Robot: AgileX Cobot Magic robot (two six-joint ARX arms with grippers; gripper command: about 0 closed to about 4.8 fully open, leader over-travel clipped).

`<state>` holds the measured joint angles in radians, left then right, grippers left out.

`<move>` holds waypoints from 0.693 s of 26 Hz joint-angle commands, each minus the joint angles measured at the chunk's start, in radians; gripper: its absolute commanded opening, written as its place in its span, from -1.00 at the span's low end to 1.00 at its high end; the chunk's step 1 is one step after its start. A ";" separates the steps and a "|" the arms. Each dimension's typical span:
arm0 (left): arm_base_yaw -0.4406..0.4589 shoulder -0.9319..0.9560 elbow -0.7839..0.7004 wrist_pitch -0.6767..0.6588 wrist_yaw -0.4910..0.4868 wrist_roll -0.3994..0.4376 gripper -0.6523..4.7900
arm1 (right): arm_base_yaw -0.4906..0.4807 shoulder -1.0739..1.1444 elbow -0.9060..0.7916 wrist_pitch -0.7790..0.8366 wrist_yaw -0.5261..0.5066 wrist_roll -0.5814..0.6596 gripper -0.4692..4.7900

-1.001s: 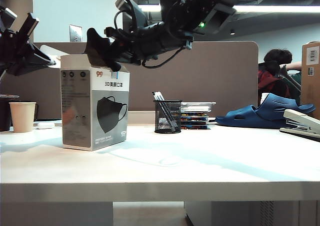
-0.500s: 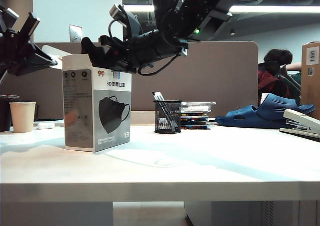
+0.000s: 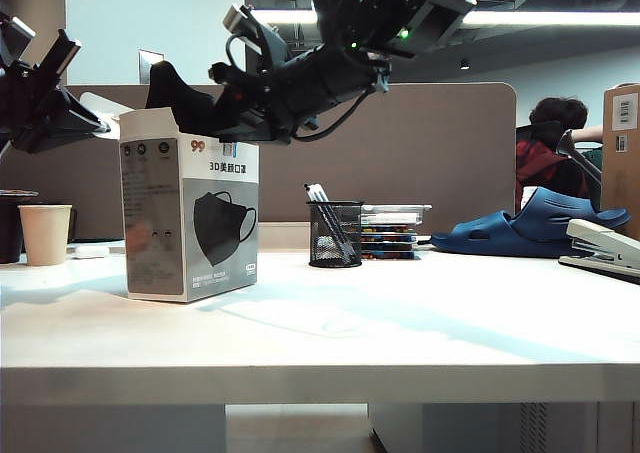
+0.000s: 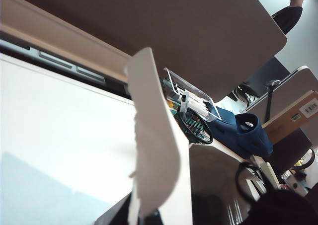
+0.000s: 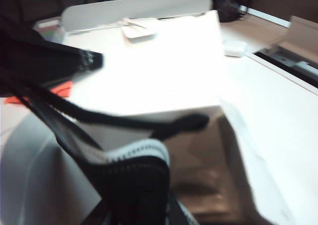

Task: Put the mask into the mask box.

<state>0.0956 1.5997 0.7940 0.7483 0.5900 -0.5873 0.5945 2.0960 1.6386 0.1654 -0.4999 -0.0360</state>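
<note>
Your right gripper [image 3: 175,88] hung over the open box [image 3: 188,218] on the table's left, the mask [image 5: 134,185] between its partly spread jaws, just above the opening. Your left gripper [image 3: 95,123] pinched the box's flap [image 4: 154,145] tight; only the wrist views showed the flap and the mask close up.

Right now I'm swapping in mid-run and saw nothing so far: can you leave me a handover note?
Left hand: shut on the white top flap of the mask box, holding it open at the box's left edge.
Right hand: reaching across to just above the open box top; the mask hangs at its fingers, and the pictures don't settle whether they grip it.
Box stands upright on the table, left of the mesh pen cup.
Done: box opened, mask carried over it.
Left: get the mask fully inside, withdraw both hands.
</note>
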 commanded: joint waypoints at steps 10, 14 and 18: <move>0.001 -0.002 0.003 0.010 -0.002 0.014 -0.78 | -0.005 -0.052 0.007 -0.034 0.031 -0.018 -0.09; 0.001 -0.002 0.003 0.010 0.017 0.014 -0.78 | -0.002 -0.050 0.007 -0.053 0.032 -0.017 -0.11; 0.001 -0.002 0.003 0.011 0.019 0.014 -0.78 | -0.003 -0.050 0.007 -0.090 0.073 -0.017 -0.37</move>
<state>0.0967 1.5997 0.7944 0.7486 0.6010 -0.5797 0.5900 2.0525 1.6398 0.0875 -0.4473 -0.0505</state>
